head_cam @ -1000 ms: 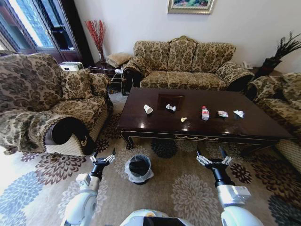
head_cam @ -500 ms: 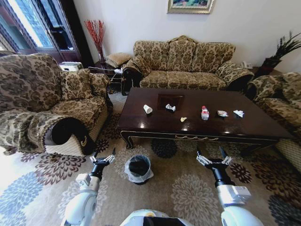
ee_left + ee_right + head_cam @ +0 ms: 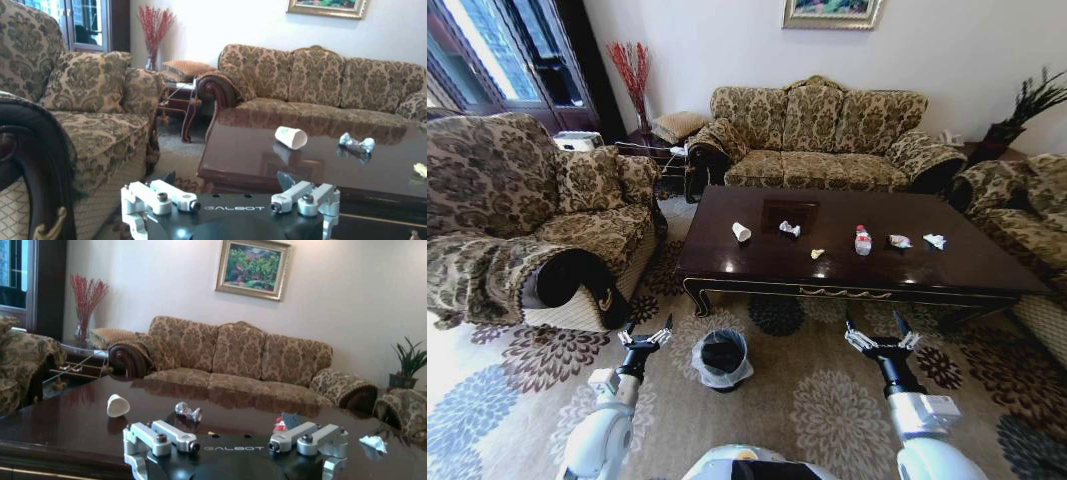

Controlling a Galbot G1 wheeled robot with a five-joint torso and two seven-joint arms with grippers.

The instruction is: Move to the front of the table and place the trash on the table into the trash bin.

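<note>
My left gripper (image 3: 647,338) hangs low over the carpet with its fingers spread apart and nothing between them; my right gripper (image 3: 882,342) matches it on the other side, fingers likewise apart and empty. Between the two, nearer the left one, stands the trash bin (image 3: 722,357) on the carpet, its pale bag folded over the rim; I can't tell whether anything lies inside.

Just ahead of both grippers is the near edge of the coffee table (image 3: 757,265), and I judge I'm facing its front, so the approach looks about finished. Further out on its top, all the trash is untouched: the white paper cup (image 3: 742,232) ahead of the left gripper, then a shiny wrapper (image 3: 790,229), a yellow scrap (image 3: 817,254), the small bottle (image 3: 863,240) ahead of the right gripper, another wrapper (image 3: 900,241) and a white tissue (image 3: 935,241) beyond it.

So nothing has been binned yet; every piece is left to pick.
</note>
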